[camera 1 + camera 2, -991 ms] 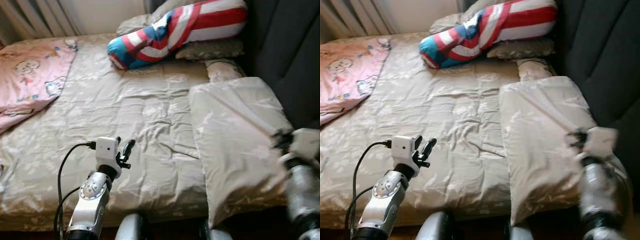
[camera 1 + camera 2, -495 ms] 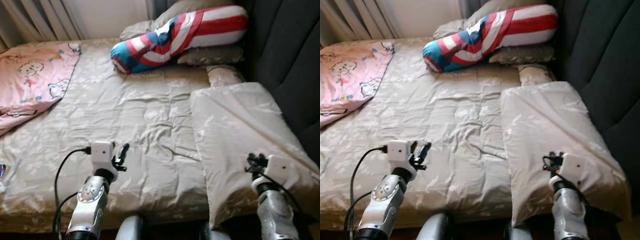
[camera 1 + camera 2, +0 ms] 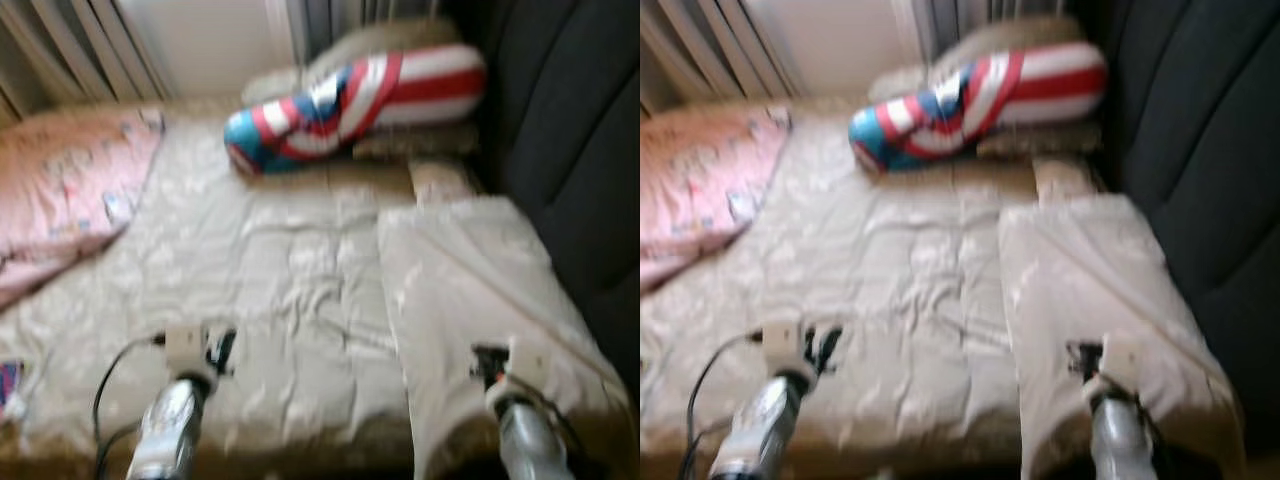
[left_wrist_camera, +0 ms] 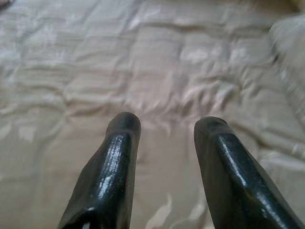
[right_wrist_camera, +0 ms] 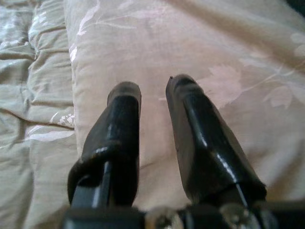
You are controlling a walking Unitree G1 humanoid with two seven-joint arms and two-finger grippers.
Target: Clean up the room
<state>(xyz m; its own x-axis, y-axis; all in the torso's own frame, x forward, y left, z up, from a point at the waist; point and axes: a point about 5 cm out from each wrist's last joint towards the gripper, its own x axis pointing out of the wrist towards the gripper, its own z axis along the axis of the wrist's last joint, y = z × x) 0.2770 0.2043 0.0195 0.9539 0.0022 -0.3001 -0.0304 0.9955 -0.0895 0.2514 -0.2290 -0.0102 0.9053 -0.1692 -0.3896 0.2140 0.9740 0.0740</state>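
Over the beige quilt [image 3: 300,270], left gripper [image 4: 164,129] hovers with fingers apart; right gripper [image 5: 152,90], fingers parted too, hovers over the folded-back flap [image 3: 470,280].

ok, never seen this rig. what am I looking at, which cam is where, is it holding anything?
A humanoid robot stands at a bed. Two pictures come from its head, looking down; two from its wrists, along each arm's black jaws. The left gripper hovers over the wrinkled beige quilt, the right gripper over the folded beige blanket. Both stand open, holding nothing. Farther back lie a red, white and blue striped bolster pillow and a pink printed blanket. The head views are blurred.
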